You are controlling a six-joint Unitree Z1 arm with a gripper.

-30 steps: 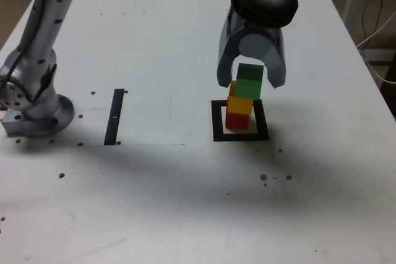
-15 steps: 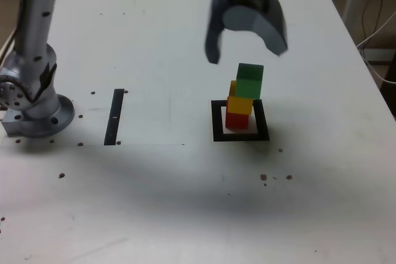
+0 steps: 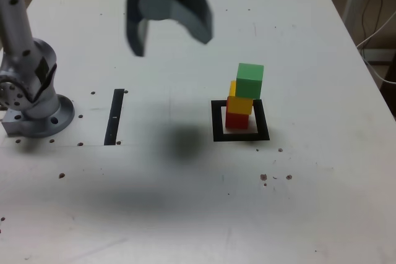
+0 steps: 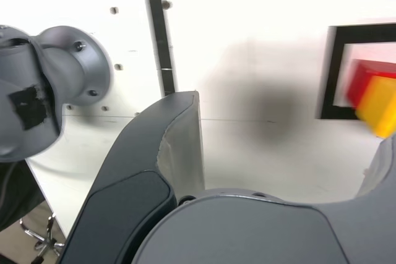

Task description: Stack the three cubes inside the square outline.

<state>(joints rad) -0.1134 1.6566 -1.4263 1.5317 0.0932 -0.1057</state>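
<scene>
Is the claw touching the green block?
Apart. The exterior view shows bare table between the open claw and the green block.

The tabletop (image 3: 148,214) looks smooth and glossy; the arm's base (image 3: 46,119) looks like satin grey metal.

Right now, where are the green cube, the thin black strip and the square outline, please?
green cube (image 3: 249,81): exterior view, front face.
thin black strip (image 3: 114,119): exterior view, middle.
square outline (image 3: 217,121): exterior view, its side at the view's left.
</scene>
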